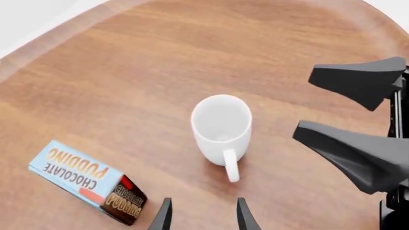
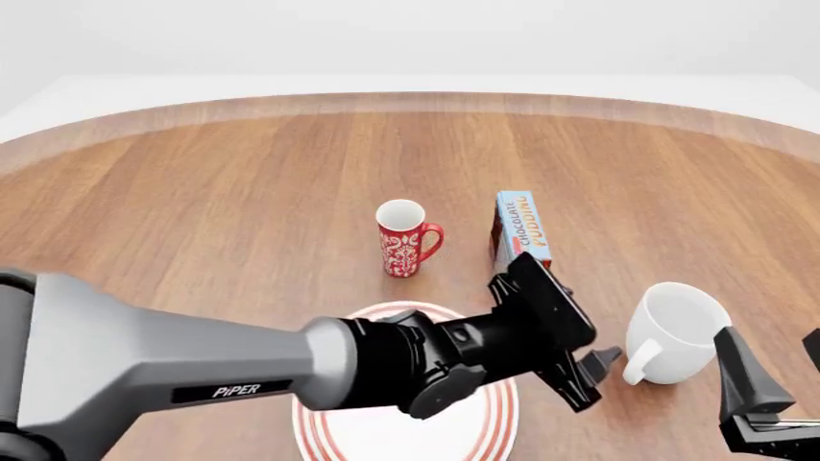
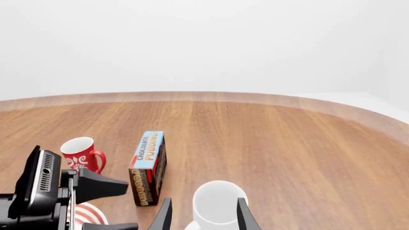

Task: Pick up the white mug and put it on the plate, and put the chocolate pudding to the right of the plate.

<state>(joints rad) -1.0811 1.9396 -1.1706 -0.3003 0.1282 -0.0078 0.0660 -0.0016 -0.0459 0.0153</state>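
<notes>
At lower right of the front view, the white mug (image 2: 675, 331) stands upright on the wooden surface (image 2: 230, 211), handle turned toward the lower left of the frame, well clear of the plate (image 2: 500, 423). Plate sits at bottom centre, largely hidden under the left arm (image 2: 154, 370). Pudding (image 2: 523, 229) lies above the mug and to the right of the red mug (image 2: 406, 238), blue lettered face up, apart from both.

Left gripper (image 2: 592, 376) hangs just beside the mug's handle, not touching; its fingers (image 1: 163, 218) stand moderately apart with nothing between them. Right gripper (image 2: 782, 379) is at the lower right corner, just beside the mug; its fingers (image 3: 164, 216) are spread wide, and in its wrist view the mug appears between them, with no contact visible.
</notes>
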